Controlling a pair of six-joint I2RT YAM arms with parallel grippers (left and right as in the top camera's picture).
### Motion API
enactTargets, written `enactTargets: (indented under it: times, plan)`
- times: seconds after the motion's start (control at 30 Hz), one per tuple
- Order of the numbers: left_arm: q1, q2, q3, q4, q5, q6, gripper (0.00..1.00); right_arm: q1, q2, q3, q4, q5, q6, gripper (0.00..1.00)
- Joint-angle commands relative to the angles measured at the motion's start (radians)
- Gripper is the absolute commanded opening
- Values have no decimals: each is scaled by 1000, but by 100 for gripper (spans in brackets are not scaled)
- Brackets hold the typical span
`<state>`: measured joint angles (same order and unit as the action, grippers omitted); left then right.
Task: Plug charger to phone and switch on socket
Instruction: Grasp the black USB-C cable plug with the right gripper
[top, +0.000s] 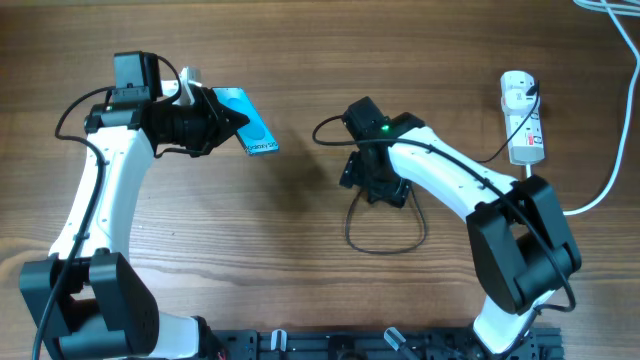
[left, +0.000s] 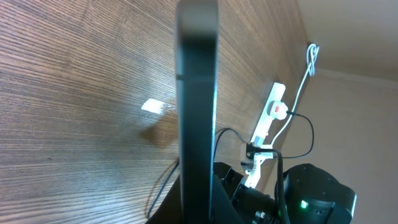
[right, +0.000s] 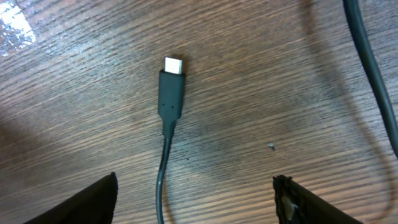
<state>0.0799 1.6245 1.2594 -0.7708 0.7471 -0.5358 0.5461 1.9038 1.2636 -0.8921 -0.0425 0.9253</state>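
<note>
Your L gripper (top: 224, 122) is clamped on the phone (top: 252, 126), far left; its fingertips are hidden. R gripper (right: 194, 183) is spread apart over the charger (right: 171, 93) tip, which lies flat on the table (top: 300, 60), cable cut off at frame edge.

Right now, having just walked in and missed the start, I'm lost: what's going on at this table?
The left tool grips the phone by the middle of one long side, over on its own side. The right tool is open and hovers over the charger, whose connector tip lies loose on the table, not yet picked up or plugged in. The socket lies at the far right; whether its switch is on cannot be told.
</note>
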Motion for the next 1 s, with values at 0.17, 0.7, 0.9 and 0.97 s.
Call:
enactTargets:
  times: [0.17,0.7,0.9,0.97]
  plan:
    - [5,-23,5,2,10,16,4,13,22,-11,24,75,71,63]
    - [5,-23,5,2,10,16,4,13,24,-14,55,76,73,59]
    - [5,-23,5,2,10,16,4,13,49,-14,63,86,72,59]
    - [5,-23,5,3,10,16,4,13,70,-14,68,86,73,59]
